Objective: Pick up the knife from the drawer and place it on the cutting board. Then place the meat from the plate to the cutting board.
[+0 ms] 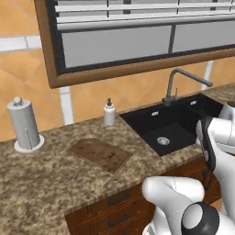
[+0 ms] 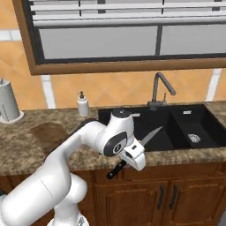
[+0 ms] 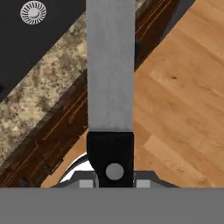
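Observation:
My gripper (image 2: 131, 155) is shut on the knife (image 2: 149, 135) in front of the counter edge, by the sink. In the right base view the silver-grey blade points up and right over the sink rim, and the black handle (image 2: 115, 170) sticks out down and left. Seen from the hand, the knife (image 3: 110, 65) runs straight up from the gripper (image 3: 114, 181), its handle clamped between the jaws. The cutting board (image 1: 101, 153) (image 2: 48, 132) lies flat on the counter left of the sink, well apart from the knife. The meat and the plate are out of view.
A black double sink (image 1: 170, 124) (image 2: 176, 128) with a faucet (image 1: 176, 82) (image 2: 159, 88) sits right of the board. A soap dispenser (image 1: 109, 112) and a paper towel roll (image 1: 24, 124) stand at the back. Drawer fronts (image 1: 119, 199) run under the counter. Wooden floor (image 3: 183, 87) lies below.

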